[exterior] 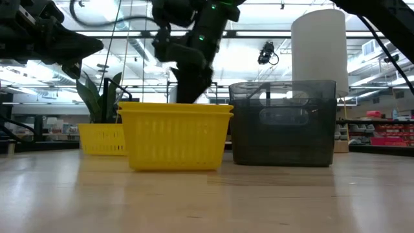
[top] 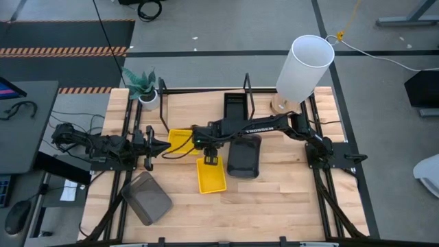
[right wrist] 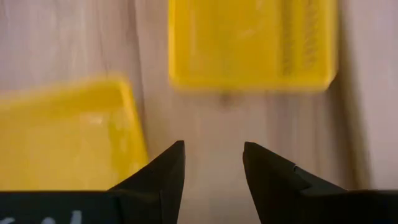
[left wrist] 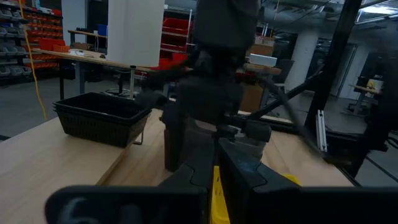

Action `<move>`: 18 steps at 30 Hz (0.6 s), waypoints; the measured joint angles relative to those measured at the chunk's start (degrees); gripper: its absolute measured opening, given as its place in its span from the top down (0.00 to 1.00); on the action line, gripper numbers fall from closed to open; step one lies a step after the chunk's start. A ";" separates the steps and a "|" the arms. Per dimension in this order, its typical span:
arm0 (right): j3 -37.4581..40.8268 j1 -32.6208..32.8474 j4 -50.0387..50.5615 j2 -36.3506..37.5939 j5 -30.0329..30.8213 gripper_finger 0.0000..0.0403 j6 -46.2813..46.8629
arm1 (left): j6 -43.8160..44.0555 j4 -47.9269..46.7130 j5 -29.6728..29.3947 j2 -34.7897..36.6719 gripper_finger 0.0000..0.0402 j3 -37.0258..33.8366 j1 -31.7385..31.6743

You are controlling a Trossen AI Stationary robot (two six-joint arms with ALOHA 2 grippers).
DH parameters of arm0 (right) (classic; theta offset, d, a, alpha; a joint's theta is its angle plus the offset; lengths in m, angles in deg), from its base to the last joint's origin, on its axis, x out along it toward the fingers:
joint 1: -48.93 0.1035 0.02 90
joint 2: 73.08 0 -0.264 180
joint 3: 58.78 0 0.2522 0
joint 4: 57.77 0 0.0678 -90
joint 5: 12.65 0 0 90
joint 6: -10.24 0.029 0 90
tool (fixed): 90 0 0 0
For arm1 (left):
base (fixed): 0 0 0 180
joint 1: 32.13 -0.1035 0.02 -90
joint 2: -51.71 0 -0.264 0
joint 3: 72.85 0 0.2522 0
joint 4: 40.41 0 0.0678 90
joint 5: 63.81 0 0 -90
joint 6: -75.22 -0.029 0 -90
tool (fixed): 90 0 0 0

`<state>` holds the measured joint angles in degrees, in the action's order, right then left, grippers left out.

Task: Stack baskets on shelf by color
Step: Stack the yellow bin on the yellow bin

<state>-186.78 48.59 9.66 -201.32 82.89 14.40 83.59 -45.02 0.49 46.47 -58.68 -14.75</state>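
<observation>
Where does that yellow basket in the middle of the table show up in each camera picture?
High view: yellow basket at centre, below the right gripper.
Low view: front, left of centre.
Left wrist: cannot tell.
Right wrist: probably the lower left basket.
Shared landmark: the grey basket beside it.

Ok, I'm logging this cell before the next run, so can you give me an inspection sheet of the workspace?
Surface: wooden table, bare at the front.
Job's things: yellow basket at centre; second yellow basket behind it; dark grey basket beside; another grey basket front left; black basket at the shelf frames.
Clutter: potted plant, white cylinder.
Grippers: right tool open, empty, over the yellow baskets; left tool waits at left.
Cables: black cables at left edge.
Surroundings: grey floor, striped tape.
</observation>
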 joint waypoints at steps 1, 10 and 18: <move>-0.10 -0.04 -2.07 0.00 0.69 0.58 -0.92 | 0.01 0.00 0.00 0.00 0.92 -0.02 0.00; -0.08 -1.92 -10.79 -0.02 5.77 0.58 9.71 | 0.00 0.00 -0.01 0.00 0.92 -0.01 0.00; 0.09 -3.53 -10.97 -2.92 4.46 0.58 24.99 | 0.01 -0.01 -0.01 0.00 0.92 -0.01 0.01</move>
<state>-186.69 45.05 -1.31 -204.25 87.35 39.39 83.60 -45.03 0.49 46.47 -58.69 -14.74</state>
